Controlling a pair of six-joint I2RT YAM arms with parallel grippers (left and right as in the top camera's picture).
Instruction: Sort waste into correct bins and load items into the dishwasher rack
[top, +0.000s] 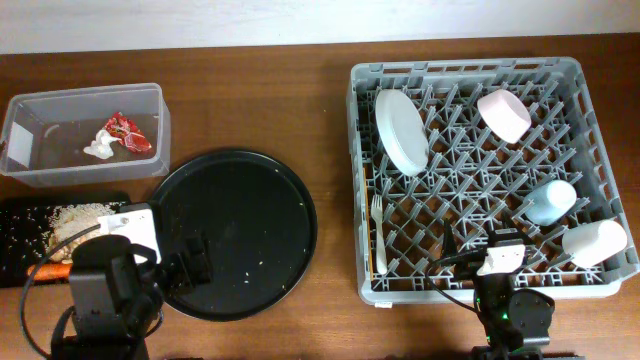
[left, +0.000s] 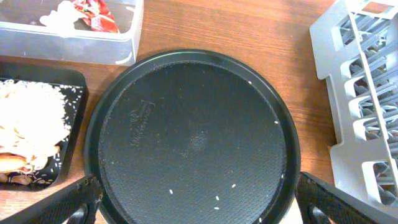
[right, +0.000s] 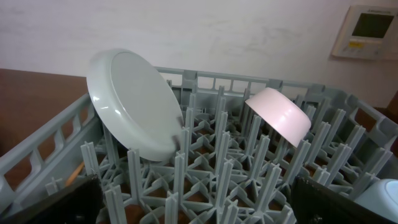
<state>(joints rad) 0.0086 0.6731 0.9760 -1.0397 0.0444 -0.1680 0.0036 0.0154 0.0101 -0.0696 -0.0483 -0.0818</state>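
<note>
The grey dishwasher rack (top: 365, 180) holds a white shallow bowl (top: 402, 132) on edge, a smaller pink bowl (top: 503, 115), a light blue cup (top: 550, 201), a cream-white cup (top: 594, 242) and a white fork (top: 378, 235). The clear tub (top: 30, 150) holds the red-and-white wrapper (top: 128, 131) and a white paper scrap (top: 100, 147). The shallow black tray (top: 20, 215) holds beige crumbs (top: 75, 218) and the carrot (top: 52, 270). My left gripper (left: 199, 208) is open and empty over the round tray's near rim. My right gripper (right: 199, 202) is open and empty over the rack's front edge.
A large round black tray (top: 235, 232) with a few crumbs lies between the bins and the rack. It also fills the left wrist view (left: 193, 137). The bowls show in the right wrist view, shallow bowl (right: 134, 102) and smaller bowl (right: 280, 114).
</note>
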